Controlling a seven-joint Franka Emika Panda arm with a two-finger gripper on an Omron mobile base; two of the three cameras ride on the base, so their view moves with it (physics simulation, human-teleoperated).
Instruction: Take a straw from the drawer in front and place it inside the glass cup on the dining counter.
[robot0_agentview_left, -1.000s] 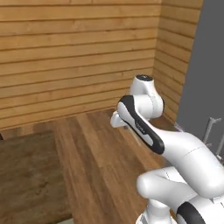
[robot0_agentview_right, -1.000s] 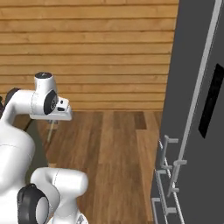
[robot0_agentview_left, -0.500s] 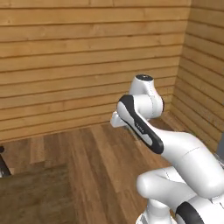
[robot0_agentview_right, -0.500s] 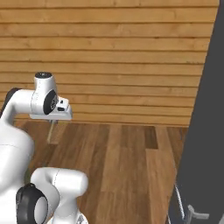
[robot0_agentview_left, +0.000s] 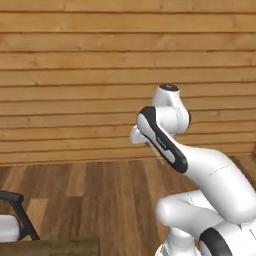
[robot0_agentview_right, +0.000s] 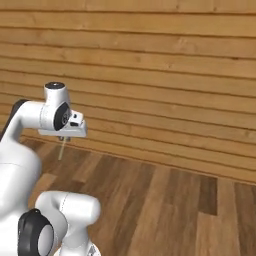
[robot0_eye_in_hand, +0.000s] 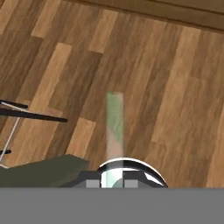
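No brand, label or lettering can be read anywhere in these pictures. The room ahead is wide open: a wall of horizontal wooden planks (robot0_agentview_left: 75, 75) runs across the back of both base views, and bare plank floor (robot0_agentview_right: 170, 210) stretches from its foot toward the robot with nothing standing on it in front of the arm. In the left base view the lower left corner is the one crowded spot, where a dark-framed chair (robot0_agentview_left: 17, 220) with a pale seat stands close to the dark-brown edge of the dining counter (robot0_agentview_left: 50, 247), this table showing just as a strip along the bottom edge. In the hand view the same dark frame shows as thin black bars at the left, above a dull dark slab at the lower left. The end effector (robot0_agentview_right: 62, 138) hangs under the white wrist, raised well above the floor, its fingers closed tight on the straw (robot0_agentview_right: 61, 148). The straw is a very thin, straight stick, pale tan in the right base view, pointing down from the fingers and ending well clear of the floor. In the hand view it runs straight away from the camera as a pale, slightly greenish, half see-through bar over the floorboards, apart from the dark bars at the left.
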